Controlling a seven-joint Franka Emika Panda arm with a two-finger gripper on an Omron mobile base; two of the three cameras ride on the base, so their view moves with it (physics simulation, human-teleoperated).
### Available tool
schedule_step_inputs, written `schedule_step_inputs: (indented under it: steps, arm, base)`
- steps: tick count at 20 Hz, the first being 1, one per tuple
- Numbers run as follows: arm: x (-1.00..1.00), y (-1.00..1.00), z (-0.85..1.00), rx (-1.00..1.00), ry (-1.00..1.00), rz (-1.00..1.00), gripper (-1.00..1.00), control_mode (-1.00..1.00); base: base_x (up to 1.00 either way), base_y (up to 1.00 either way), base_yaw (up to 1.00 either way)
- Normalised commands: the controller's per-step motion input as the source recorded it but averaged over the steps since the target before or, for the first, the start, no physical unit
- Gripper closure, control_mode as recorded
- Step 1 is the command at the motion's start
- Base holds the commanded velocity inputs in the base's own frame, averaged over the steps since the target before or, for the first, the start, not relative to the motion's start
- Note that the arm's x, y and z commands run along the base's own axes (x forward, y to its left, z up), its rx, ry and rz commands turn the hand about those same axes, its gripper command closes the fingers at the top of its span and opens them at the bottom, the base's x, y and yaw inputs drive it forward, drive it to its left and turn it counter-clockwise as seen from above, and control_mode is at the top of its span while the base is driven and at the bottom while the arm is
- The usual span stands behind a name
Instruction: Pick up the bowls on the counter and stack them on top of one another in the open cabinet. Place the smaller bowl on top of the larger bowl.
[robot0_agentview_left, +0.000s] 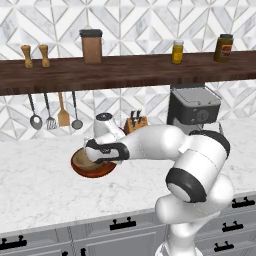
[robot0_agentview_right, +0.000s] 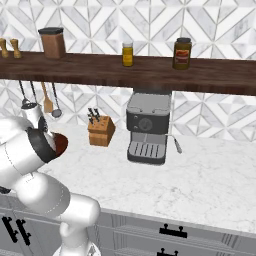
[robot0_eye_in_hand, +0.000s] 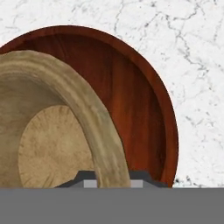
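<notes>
Gripper: two-finger gripper (robot0_eye_in_hand: 113, 178) of the white arm, seen closest in the hand view, jaws drawn nearly together across the rim of the light tan wooden bowl (robot0_eye_in_hand: 57, 144), one dark tip inside the wall and one outside; it appears to have hold of that rim.
Smaller bowl: its wall runs straight up from between the tips, its pale round floor lying to the inner side; it sits within the outline of the wide dark reddish-brown wooden bowl (robot0_eye_in_hand: 135, 105).
Larger bowl: directly beneath and around the tan one, its glossy floor and rim spreading past the jaws on the outer side; it rests on the white marble counter (robot0_agentview_left: 40, 190), toward the back left of the worktop.
Key relation: the held bowl is already between the jaws, and the next move is likely a release; whether tan wood touches red wood or hangs just clear cannot be told.
Shelf: long dark brown wooden shelf board (robot0_agentview_left: 140, 72) crosses the tiled wall above and behind both bowls.
Hidden: the wrist covers most of the tan bowl (robot0_agentview_left: 86, 160) in the left base view; in the right base view the arm leaves just an edge of the red bowl (robot0_agentview_right: 60, 143); the hand view cuts off both bowls' left sides.
</notes>
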Motion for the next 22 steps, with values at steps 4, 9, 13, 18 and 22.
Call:
schedule_step_inputs:
  steps: [4, 9, 13, 18, 22]
  arm:
    - [0.24, -0.03, -0.04, 0.0, 0.0, 0.0, 1.0, -1.0]
    - [0.19, -0.02, 0.03, 0.01, 0.0, 0.0, -1.0, -1.0]
    - [0.0, -0.35, 0.32, 0.07, 0.0, 0.0, -1.0, -1.0]
    - [-0.04, -0.67, 0.13, 0.05, 0.0, 0.11, -1.0, -1.0]
    - [0.0, 0.02, -0.41, -0.02, 0.0, 0.09, -1.0, -1.0]
  base:
    - [0.0, 0.0, 0.0]
    - [0.0, 0.0, 0.0]
    - [0.0, 0.0, 0.0]
    - [0.0, 0.0, 0.0]
    - [0.0, 0.0, 0.0]
